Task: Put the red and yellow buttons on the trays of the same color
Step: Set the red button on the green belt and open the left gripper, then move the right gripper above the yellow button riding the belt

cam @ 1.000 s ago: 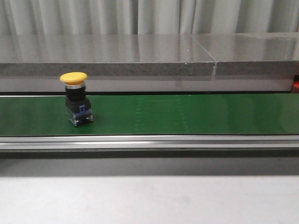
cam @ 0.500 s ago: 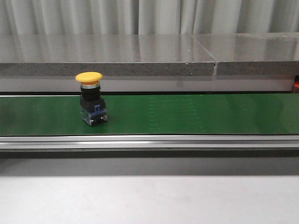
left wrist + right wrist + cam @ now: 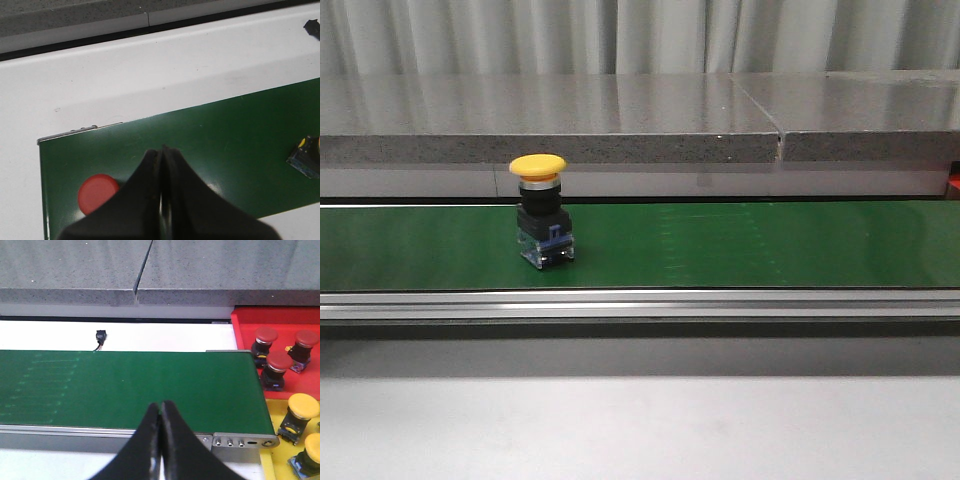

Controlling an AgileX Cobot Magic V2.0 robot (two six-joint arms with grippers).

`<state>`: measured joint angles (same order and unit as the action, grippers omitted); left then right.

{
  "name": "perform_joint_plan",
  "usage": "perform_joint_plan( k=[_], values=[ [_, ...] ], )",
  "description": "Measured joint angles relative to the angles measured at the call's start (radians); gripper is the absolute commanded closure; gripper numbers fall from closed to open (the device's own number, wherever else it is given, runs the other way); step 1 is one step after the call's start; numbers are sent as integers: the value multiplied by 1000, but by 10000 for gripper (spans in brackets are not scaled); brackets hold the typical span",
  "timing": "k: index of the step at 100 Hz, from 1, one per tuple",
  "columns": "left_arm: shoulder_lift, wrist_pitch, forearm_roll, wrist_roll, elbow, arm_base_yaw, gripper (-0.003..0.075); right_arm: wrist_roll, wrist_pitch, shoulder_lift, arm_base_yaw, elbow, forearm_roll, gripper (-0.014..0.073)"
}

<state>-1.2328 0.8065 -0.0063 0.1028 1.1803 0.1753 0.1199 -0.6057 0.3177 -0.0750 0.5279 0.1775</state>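
I see the yellow button (image 3: 540,224) standing upright on the green belt (image 3: 740,245), at about 9 o'clock from the front view's centre. A red button (image 3: 98,193) rides the belt's end under my left gripper (image 3: 162,156), which is clenched on nothing. My right gripper (image 3: 161,410) is likewise clenched and empty above the belt's other end; at its 3 o'clock the red tray (image 3: 245,325) holds three red buttons, the yellow tray (image 3: 272,415) yellow ones. Beyond the belt runs a grey stone surface (image 3: 620,115), then pale curtains (image 3: 620,35).
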Motion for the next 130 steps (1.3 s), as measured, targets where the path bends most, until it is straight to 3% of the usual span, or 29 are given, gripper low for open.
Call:
perform_joint_plan(
  k=[32,99,130],
  values=[
    [201,-37,27,-29,-128,106,741,2,0,0,0,0,0,660],
    [943,-48,-37,-31,-533,107,741,0,0,0,0,0,0,660],
    [1081,-17,-42,-31,-599,107,741,0,4,0,0,0,12,660]
  ],
)
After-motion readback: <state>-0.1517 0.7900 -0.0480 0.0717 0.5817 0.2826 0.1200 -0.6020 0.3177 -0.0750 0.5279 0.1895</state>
